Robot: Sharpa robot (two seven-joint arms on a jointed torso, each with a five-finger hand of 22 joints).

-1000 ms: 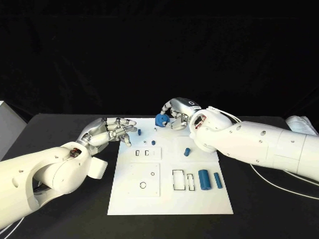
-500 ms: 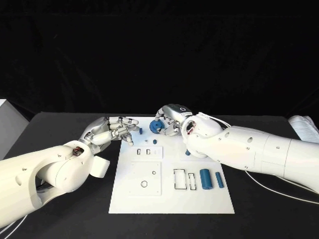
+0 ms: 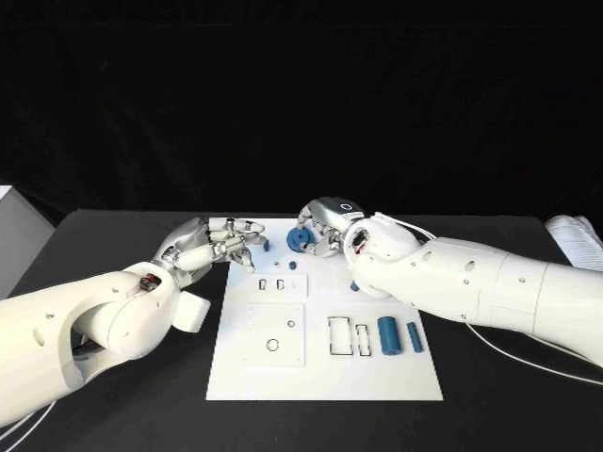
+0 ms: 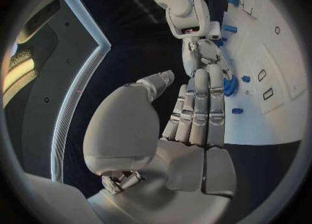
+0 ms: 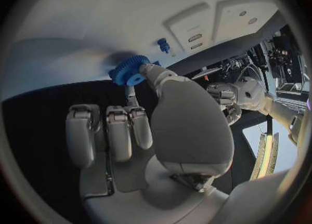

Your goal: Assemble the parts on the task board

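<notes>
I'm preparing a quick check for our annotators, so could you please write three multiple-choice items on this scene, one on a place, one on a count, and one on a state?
1. Where on the white task board do the blue cylinders lie flat?
A. the robot's near right part
B. the far left corner
C. off the board

2. How many blue cylinders lie there side by side?
A. one
B. two
C. four

3. What is the right hand doing?
A. resting flat and empty
B. holding a blue toothed gear
C. gripping a cable

Answers: 1 A, the head view shows them there. 2 B, a thicker and a thinner one. 3 B, the right wrist view shows the gear at its fingertips.
</notes>
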